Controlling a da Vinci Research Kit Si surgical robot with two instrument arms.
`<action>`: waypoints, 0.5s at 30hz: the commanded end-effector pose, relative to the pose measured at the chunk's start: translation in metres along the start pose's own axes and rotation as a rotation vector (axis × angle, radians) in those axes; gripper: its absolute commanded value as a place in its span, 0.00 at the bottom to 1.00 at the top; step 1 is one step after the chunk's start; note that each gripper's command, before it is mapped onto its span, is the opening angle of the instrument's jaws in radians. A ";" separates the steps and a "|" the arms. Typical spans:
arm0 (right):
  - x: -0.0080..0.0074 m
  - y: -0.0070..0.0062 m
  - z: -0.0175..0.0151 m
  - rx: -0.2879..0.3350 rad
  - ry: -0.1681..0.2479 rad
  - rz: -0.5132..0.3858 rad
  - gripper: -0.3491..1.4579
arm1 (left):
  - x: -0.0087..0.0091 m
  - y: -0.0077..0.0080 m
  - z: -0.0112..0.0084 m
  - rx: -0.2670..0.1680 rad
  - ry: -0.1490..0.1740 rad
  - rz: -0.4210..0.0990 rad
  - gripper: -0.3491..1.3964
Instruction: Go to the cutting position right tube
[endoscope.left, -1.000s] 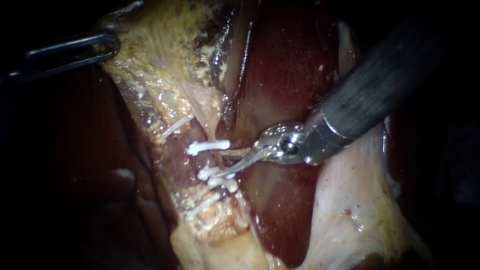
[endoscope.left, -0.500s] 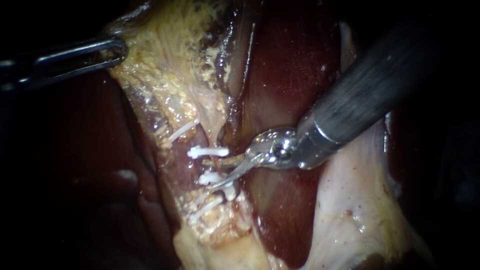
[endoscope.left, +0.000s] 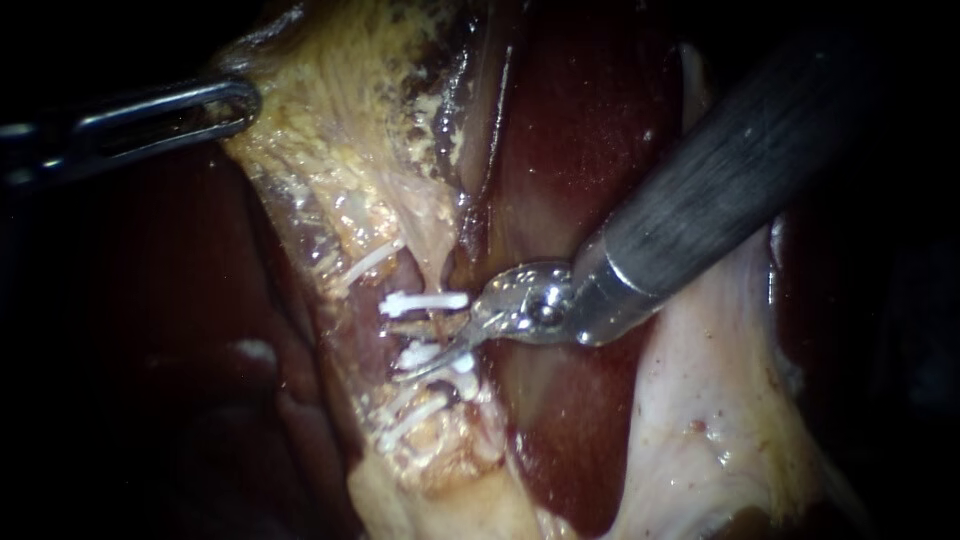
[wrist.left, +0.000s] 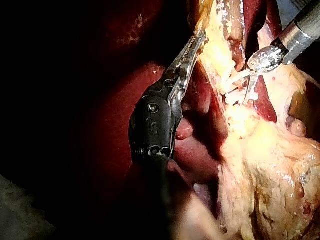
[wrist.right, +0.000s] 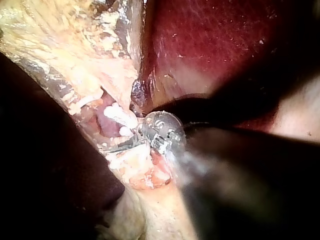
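The right tube (endoscope.left: 425, 330) runs down the pale tissue with one white clip (endoscope.left: 425, 301) above and another white clip (endoscope.left: 420, 353) below. My right instrument (endoscope.left: 428, 345) comes in from the upper right. Its thin blades are open, one on each side of the tube between those clips, and they also show in its wrist view (wrist.right: 122, 145). My left instrument (endoscope.left: 235, 102) reaches in from the upper left, with its jaws shut on the yellowish gallbladder tissue (endoscope.left: 330, 120). The left wrist view shows that hold (wrist.left: 194, 46).
Two more white clips (endoscope.left: 365, 260) (endoscope.left: 410, 418) sit on the strand left of the clipped tube. Dark red liver (endoscope.left: 580, 150) lies behind the right shaft and to the far left. A pale fold of tissue (endoscope.left: 700, 400) hangs under the right instrument.
My right instrument has slid left, taking its open blades further across the tube between the clips. The left instrument keeps its hold and has edged slightly right.
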 end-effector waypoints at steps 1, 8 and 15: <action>0.0000 0.0000 0.0000 0.002 0.002 0.000 0.67 | 0.0000 0.0000 0.0000 0.000 0.000 0.000 0.00; 0.0000 0.0000 0.0000 0.003 0.002 0.005 0.67 | 0.0000 0.0000 0.0000 0.000 0.000 0.000 0.00; 0.0000 -0.0001 0.0000 0.004 0.001 0.005 0.67 | 0.0000 -0.0001 0.0001 -0.001 0.000 0.000 0.00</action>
